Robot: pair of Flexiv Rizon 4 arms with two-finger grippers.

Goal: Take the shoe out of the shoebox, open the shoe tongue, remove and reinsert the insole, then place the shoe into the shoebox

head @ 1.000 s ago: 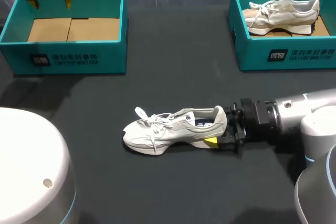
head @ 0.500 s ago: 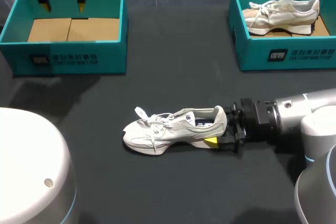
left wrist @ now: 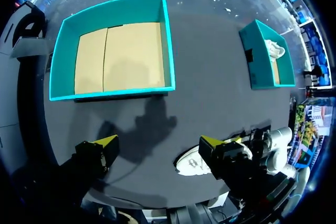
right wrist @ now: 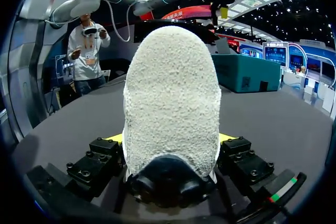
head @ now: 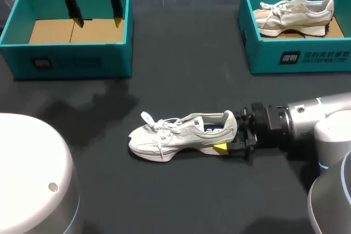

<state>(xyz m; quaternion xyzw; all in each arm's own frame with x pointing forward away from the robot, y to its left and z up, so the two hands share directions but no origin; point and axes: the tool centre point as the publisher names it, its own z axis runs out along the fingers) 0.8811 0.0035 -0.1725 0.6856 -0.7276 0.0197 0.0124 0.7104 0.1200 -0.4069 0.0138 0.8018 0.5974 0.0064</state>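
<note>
Resting sole-down on the table was the shoe | right gripper clamped its heel | left gripper hung spread, aloft near the empty shoebox | judged light, soft-uppered; firm heel suited holding.

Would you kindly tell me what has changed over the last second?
The open left claw moved rightward above the left shoebox, from its left end toward its right wall. The right claw stayed shut on the heel of the shoe, which lies unmoved.
</note>
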